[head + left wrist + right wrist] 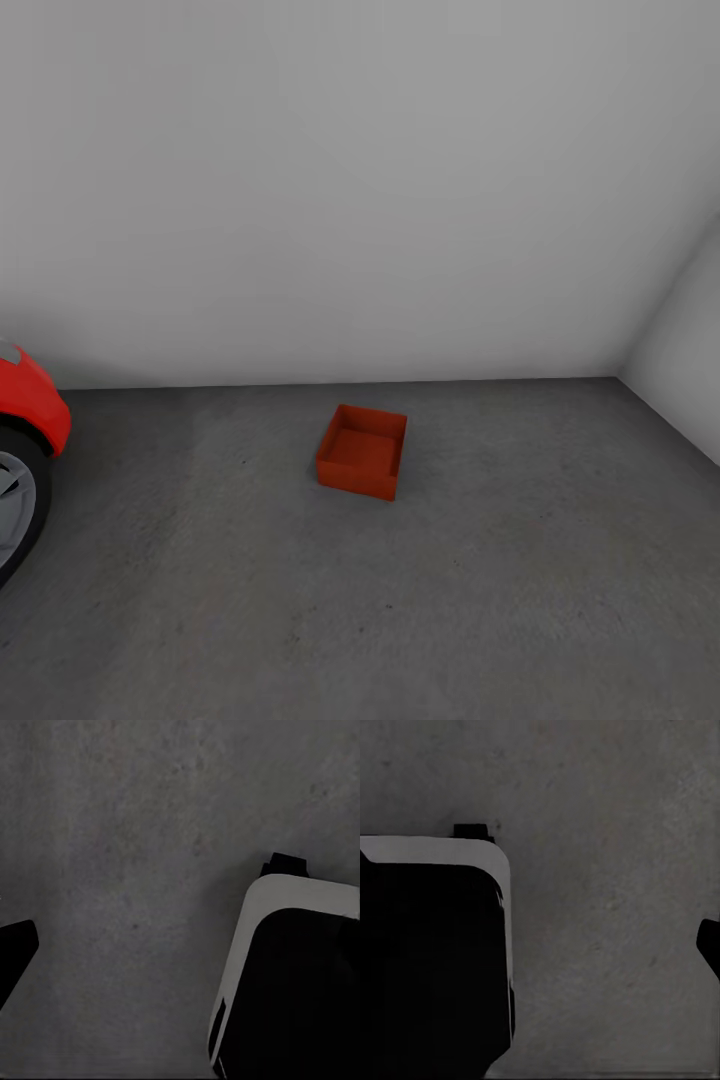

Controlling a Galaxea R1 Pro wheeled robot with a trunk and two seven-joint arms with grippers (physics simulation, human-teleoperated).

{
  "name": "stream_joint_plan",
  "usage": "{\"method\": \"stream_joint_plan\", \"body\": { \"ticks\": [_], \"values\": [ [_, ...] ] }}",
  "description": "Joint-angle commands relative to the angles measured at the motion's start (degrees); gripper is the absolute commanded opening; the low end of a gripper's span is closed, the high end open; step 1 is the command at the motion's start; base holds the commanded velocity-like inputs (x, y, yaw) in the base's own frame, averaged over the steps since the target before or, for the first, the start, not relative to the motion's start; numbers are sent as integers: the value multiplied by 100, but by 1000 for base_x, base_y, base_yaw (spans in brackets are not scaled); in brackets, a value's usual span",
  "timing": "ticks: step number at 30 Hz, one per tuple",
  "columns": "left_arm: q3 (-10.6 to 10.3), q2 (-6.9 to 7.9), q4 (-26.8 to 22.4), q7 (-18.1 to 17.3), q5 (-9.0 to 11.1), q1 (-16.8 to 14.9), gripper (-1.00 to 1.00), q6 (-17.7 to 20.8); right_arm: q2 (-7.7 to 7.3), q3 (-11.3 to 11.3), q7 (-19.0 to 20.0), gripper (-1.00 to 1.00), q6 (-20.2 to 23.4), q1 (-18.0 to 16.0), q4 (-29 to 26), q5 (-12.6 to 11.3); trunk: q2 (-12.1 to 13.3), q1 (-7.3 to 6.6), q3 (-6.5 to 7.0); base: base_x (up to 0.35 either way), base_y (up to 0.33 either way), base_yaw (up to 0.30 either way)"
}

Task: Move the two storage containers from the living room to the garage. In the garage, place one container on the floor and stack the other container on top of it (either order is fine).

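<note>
One orange-red storage container point(362, 452) stands open side up on the dark grey concrete floor point(520, 600) of the garage, a little in front of the back wall, and it is empty. In the left wrist view a dark fingertip point(15, 952) shows at the picture's edge above bare concrete, with nothing near it. The right wrist view has a dark fingertip point(709, 945) at its edge too, also over bare floor. No finger reaches the middle of either wrist view, and nothing is held.
The red car point(30, 405) with its front wheel point(12, 500) stands at the left edge. Grey walls close the back point(350, 200) and the right corner point(680, 350). My white and black base point(285, 982) point(427, 960) shows beneath both wrists.
</note>
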Motion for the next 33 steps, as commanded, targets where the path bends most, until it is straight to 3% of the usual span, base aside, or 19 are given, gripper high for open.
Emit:
{"method": "stream_joint_plan", "body": {
  "ticks": [1,6,16,17,23,33],
  "values": [
    [-52,-3,2,12,54,16,100,-12,1,54,-3,100,-53,35,18,-53,-4,1,-5,0,0,0],
    [-52,30,1,17,84,172,100,64,24,50,20,100,-75,218,19,-75,-4,1,-5,0,0,0],
    [-51,17,5,8,87,372,100,75,34,54,102,100,-85,262,23,-46,-4,1,-5,0,0,0],
    [-51,8,5,0,95,545,100,75,86,46,122,100,-135,428,20,-37,-4,1,-1,0,0,0],
    [-54,-14,-7,-39,84,563,100,-12,86,37,543,100,-170,481,19,-53,-4,1,49,0,0,0],
    [-50,-10,-8,-45,89,563,100,-47,85,37,636,100,-171,513,23,-79,-4,1,142,0,0,0]
  ]
}}
